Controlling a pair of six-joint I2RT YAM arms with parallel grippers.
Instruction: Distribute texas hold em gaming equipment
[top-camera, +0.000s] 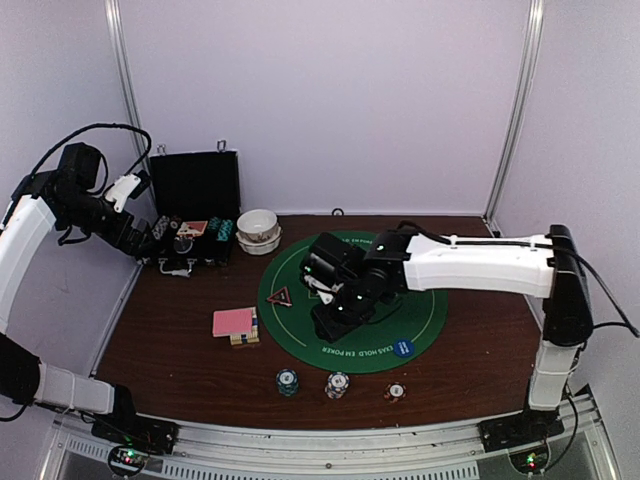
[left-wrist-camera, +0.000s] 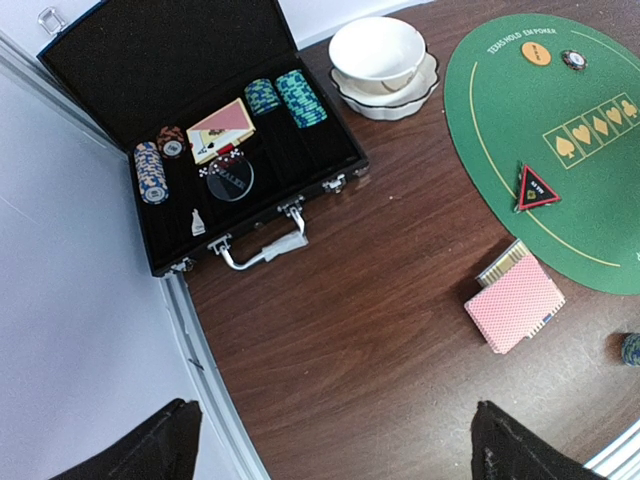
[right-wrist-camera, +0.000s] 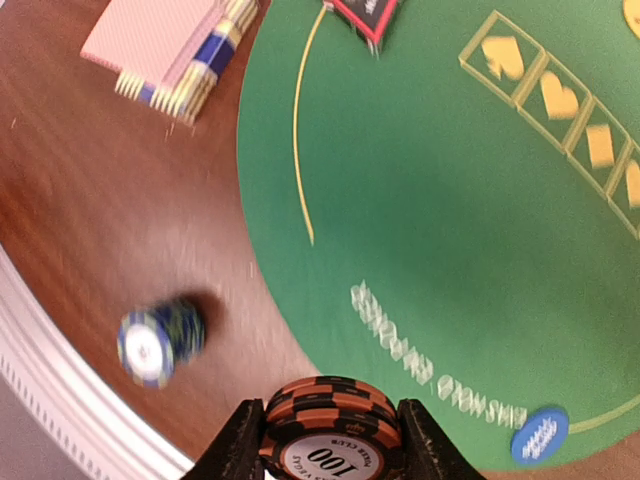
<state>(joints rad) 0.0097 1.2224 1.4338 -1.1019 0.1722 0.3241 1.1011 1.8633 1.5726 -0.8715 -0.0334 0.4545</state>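
- Poker chips (right-wrist-camera: 330, 412): a round, orange-and-black striped stack is clamped by the right gripper (right-wrist-camera: 330, 445) over the green felt mat (right-wrist-camera: 450, 250).
- Left gripper (left-wrist-camera: 330, 450): held wide open, empty, well off the mat.
- Pink-backed cards (right-wrist-camera: 150, 45): flat rectangular deck, laid beside the mat.

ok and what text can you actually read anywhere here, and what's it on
"TEXAS HOLD EM POKER": on the mat, along its edge.
"100": on the top chip of the stack held in the right gripper.
Too small or blurred to read: the print on the orange button, red triangle, blue button and the disc in the case.
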